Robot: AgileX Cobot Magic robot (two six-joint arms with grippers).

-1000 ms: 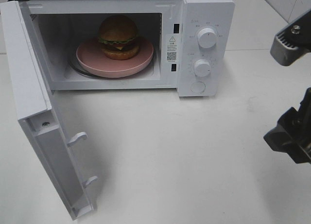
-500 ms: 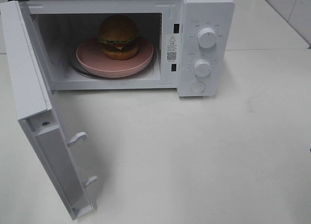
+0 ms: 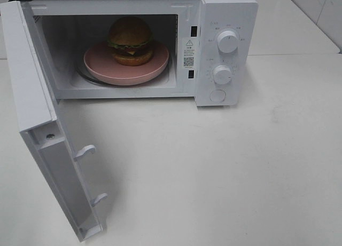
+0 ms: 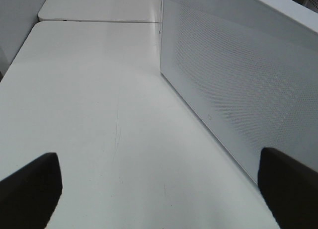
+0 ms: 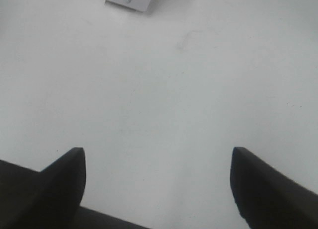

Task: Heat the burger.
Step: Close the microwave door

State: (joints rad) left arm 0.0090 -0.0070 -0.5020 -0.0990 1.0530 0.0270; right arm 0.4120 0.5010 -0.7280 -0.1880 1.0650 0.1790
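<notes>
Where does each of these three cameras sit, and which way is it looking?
Exterior high: mounted high, looking down into the open white microwave oven at the round golden-brown burger on its shallow pink round plate; no arm shows.
Left wrist: on the left arm, facing along the white table beside the microwave's dotted door panel; the open left gripper shows its dark fingertips.
Right wrist: facing the table, toward the microwave's corner; open right gripper shows its fingertips.
Shared: all see table and microwave.

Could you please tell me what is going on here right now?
The burger sits on a pink plate inside the microwave, whose door stands wide open. Both hands are open and hold nothing: the left hand is by the door's outer face, the right hand over the table. The door is not yet shut.
</notes>
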